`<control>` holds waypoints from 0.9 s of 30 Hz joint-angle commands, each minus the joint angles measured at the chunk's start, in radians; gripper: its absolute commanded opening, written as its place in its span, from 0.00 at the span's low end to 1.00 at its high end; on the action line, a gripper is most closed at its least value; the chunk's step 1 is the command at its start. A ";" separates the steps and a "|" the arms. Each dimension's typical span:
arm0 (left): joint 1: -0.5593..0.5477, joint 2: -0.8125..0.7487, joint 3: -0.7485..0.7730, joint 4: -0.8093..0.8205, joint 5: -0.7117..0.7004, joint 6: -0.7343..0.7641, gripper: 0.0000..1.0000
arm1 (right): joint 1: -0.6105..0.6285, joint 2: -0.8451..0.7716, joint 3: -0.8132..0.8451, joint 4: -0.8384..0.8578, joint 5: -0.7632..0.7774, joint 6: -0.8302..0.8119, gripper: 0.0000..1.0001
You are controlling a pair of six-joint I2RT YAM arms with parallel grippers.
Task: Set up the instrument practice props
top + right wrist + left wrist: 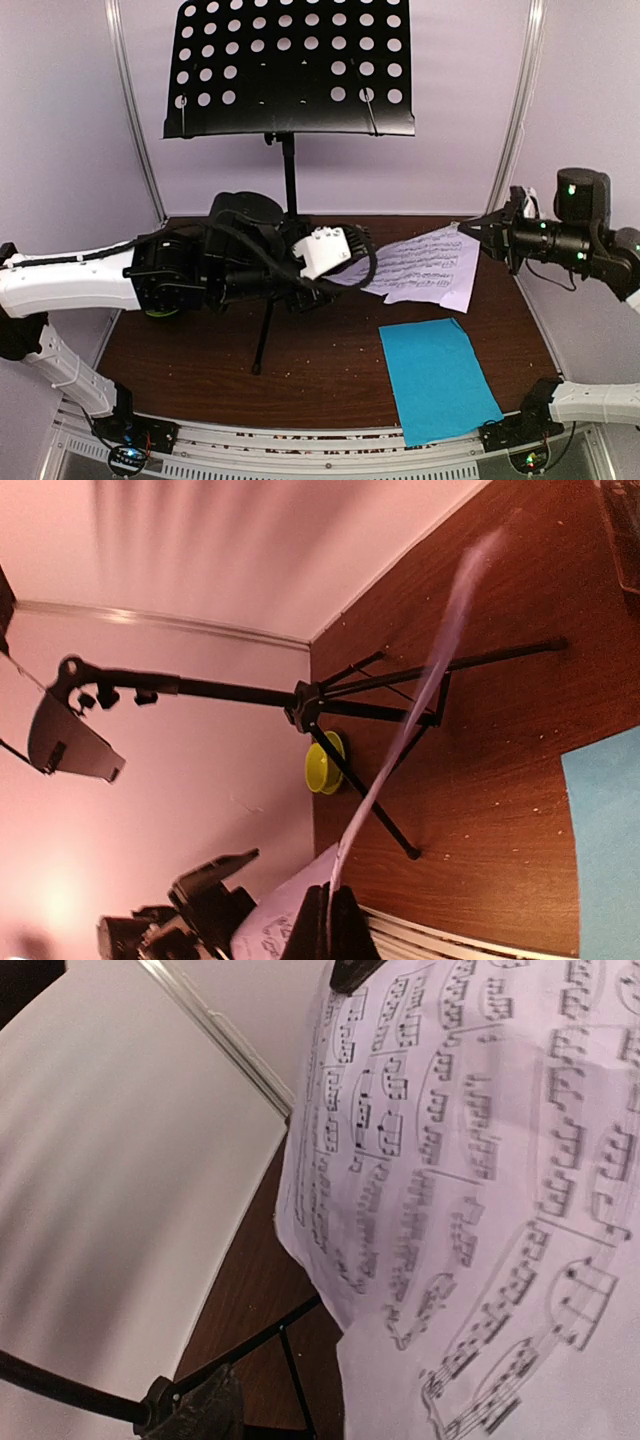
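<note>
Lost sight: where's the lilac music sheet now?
Top view, right of centre: the lilac sheet is between the stand and the cyan sheet, its far right corner pinched by the right hand.

Lilac walls [70, 120], brown table [320, 370].
Walls run plain across the upper frame, silvery posts [137, 120] slant down left and right, and crumb-speckled wood spreads across the lower centre.

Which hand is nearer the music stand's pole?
Left. The left hand is just right of the music stand pole; the right hand is far right, pinching the lilac sheet.
</note>
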 commanded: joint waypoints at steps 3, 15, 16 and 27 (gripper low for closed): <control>0.049 -0.053 -0.048 0.086 0.062 -0.165 0.64 | 0.011 0.145 0.192 -0.353 -0.164 -0.627 0.00; 0.071 -0.128 -0.147 0.096 0.060 -0.252 0.65 | 0.158 0.033 0.083 -0.746 0.353 -0.982 0.00; 0.072 -0.128 -0.149 0.097 0.061 -0.255 0.65 | 0.176 0.040 0.100 -0.752 0.392 -1.005 0.00; 0.074 -0.180 -0.169 0.148 0.055 -0.286 0.66 | 0.616 0.131 0.255 -0.677 0.517 -1.173 0.00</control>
